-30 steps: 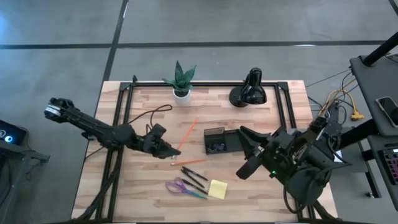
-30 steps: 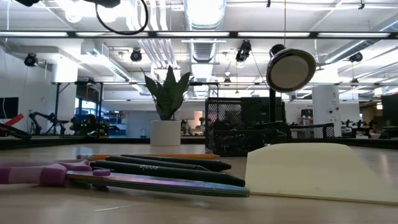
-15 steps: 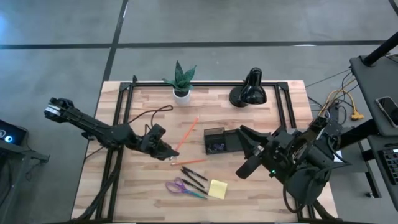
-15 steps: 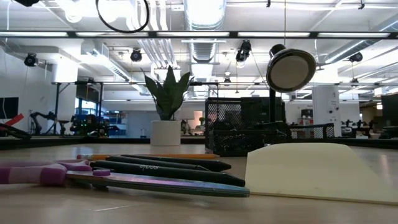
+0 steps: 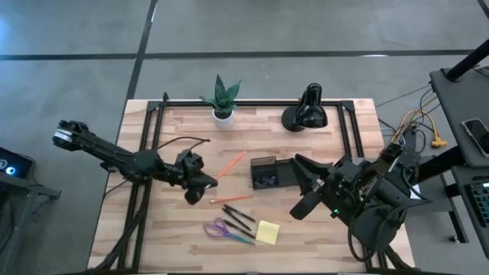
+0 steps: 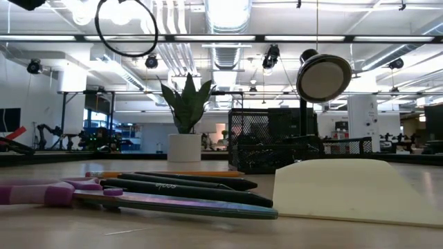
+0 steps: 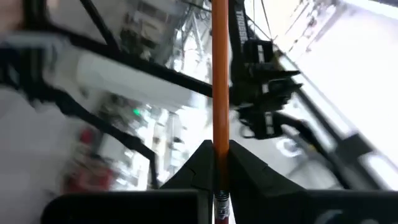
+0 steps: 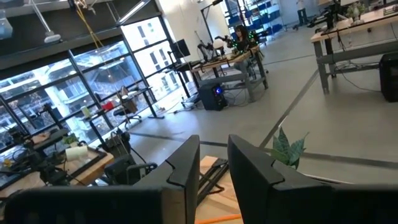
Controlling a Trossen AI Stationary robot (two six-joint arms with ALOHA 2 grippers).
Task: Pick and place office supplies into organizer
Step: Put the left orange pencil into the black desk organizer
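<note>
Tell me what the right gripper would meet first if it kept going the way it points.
Probably nothing on the table: the right gripper points level and away, and its wrist view shows only the far plant and room beyond; depth is unclear.

Overhead and table-level views share the plant (image 5: 222,99).

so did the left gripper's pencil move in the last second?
Yes. In the high view the orange pencil, clamped in the left gripper, has swung its far tip down the picture and toward the organizer.

An open-plan robotics lab: exposed ceiling ducts (image 6: 228,28), workbenches (image 8: 348,28), glass partitions (image 8: 93,87)
</note>
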